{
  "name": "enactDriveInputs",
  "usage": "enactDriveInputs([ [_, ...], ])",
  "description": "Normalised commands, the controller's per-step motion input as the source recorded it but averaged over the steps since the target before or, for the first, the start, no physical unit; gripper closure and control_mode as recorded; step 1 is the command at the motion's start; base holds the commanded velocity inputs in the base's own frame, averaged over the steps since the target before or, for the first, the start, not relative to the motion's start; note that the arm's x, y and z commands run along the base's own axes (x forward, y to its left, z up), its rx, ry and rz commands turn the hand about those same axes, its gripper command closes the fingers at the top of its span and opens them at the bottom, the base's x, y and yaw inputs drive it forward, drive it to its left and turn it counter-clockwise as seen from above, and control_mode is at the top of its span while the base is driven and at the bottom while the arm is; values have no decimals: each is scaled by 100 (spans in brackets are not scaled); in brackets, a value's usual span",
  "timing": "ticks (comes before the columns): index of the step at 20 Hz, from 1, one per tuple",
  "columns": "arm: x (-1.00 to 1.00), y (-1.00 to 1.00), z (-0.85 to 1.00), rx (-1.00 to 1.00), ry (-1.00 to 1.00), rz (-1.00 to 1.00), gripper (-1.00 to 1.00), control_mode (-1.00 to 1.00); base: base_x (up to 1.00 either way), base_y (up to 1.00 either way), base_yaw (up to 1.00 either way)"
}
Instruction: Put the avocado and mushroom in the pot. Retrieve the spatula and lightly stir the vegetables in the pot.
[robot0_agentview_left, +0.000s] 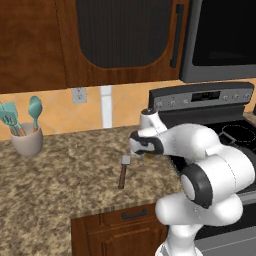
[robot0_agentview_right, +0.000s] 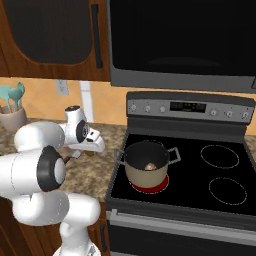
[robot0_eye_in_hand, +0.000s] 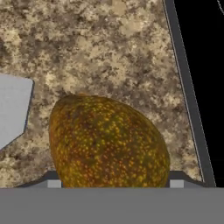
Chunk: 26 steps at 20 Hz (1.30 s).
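Hand view: one avocado (robot0_eye_in_hand: 108, 142) on the granite counter (robot0_eye_in_hand: 109, 48), between the gripper (robot0_eye_in_hand: 111, 183) fingertips (robot0_eye_in_hand: 49, 180), one at each side; whether they press it cannot be told. One spatula (robot0_agentview_left: 123, 171) lies beside. One pot (robot0_agentview_right: 146, 163) on the stove (robot0_agentview_right: 220, 170) holds one pale lump, probably the mushroom (robot0_agentview_right: 149, 166). One beige cup (robot0_agentview_left: 27, 140), far left, holds teal utensils (robot0_agentview_left: 20, 114).
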Motion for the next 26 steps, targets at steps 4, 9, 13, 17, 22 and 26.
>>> enactDriveInputs([
  [4,-81,-1,100,10,-28,2,100,-100,0,0,0],
  [9,-51,-9,100,11,-13,2,100,-100,0,0,0],
  [13,-1,-20,62,-6,0,-1,100,-100,0,0,0],
  [17,21,-50,8,0,1,-2,100,-100,0,0,0],
  [22,37,-74,62,-1,17,-19,100,-100,0,0,0],
  [26,37,-97,18,0,19,-24,100,-100,0,0,0],
])
